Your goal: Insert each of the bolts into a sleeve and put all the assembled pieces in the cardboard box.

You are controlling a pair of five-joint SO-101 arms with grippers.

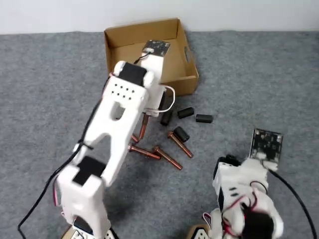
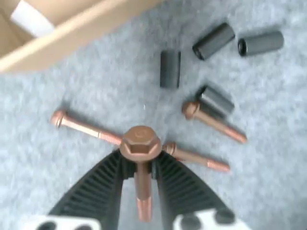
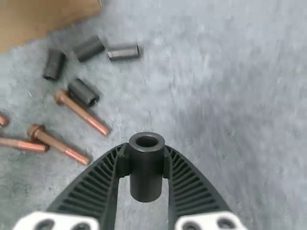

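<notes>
Fingers of my left gripper are closed around one copper bolt, just in front of the cardboard box. My right gripper clamps a black sleeve farther from the box. Four loose bolts and four loose sleeves lie on grey carpet near the box's front wall.

Qty: bolts x5 (4 loose, 1 gripped); sleeves x5 (4 loose, 1 gripped); cardboard box x1.
</notes>
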